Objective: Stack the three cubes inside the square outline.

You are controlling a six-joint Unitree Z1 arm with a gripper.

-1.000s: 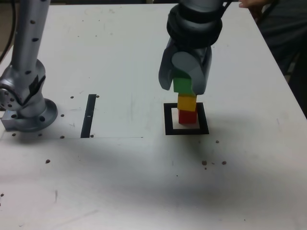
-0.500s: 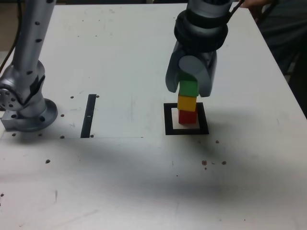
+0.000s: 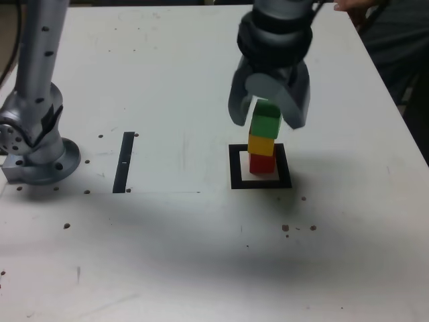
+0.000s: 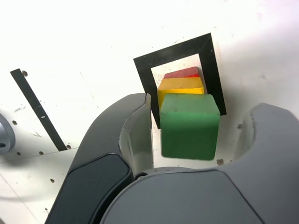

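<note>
One white desk [image 3: 167, 80] carries everything, marked with small dark specks. One grey arm stands on it: its round base [image 3: 37, 157] sits well to the exterior view's left of the square outline [image 3: 261, 182], and its upper links rise out of frame and come back down over the outline, wrist pointing straight down at the desk. One thin black strip [image 3: 125, 161] lies flat between the base and the square outline, apart from both. A person's hand [image 3: 358, 5] shows at the far edge of the desk, beyond the outline.

One gripper [image 3: 269, 119] hangs above the square outline with its two fingers [image 3: 240, 104] spread wide; in the wrist view the gripper [image 4: 198, 128] has a clear gap on each side of the green cube [image 4: 190, 125], so it holds nothing.

There is one square outline [image 4: 180, 51], a thick black border with a pale centre. Three cubes stand in one column inside it: one red cube [image 3: 262, 163] at the bottom on the pale centre, one yellow cube [image 3: 261, 144] on the red, one green cube [image 3: 265, 120] on top. The green cube sits slightly turned against the yellow one below. In the wrist view the yellow cube [image 4: 180, 86] and a sliver of the red cube [image 4: 182, 73] show past the green one's edge
</note>
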